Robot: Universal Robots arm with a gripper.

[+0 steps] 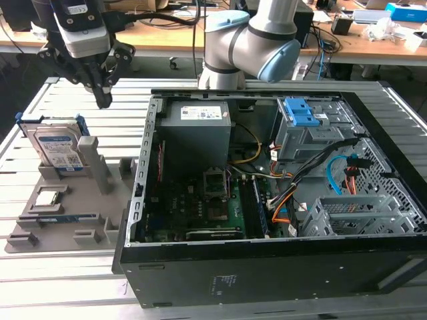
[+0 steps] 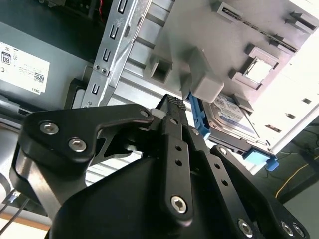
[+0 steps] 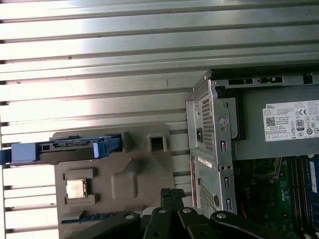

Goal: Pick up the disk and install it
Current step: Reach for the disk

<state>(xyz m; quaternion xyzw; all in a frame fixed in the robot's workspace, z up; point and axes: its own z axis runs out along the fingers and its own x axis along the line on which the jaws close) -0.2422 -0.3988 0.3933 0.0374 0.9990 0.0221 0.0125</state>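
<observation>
- The disk [image 1: 59,150] is showing silver metal, a white-and-blue label and a blue carrier frame.
- The hand [image 1: 103,100] is showing matte black.
- The arm [image 1: 250,47] is showing silver-grey with pale blue caps.
- The fixture tray [image 1: 110,223] is showing plain grey.
- The surface [image 1: 67,293] is gleaming silver in parallel ribbed stripes.
- The computer case [image 1: 267,273] is showing black outside.
- Inside it, the motherboard [image 1: 200,207] is showing green, the power supply [image 1: 193,137] grey and the latch [image 1: 300,117] blue.
- The cables [image 1: 331,177] are showing orange, yellow, blue and black.
</observation>
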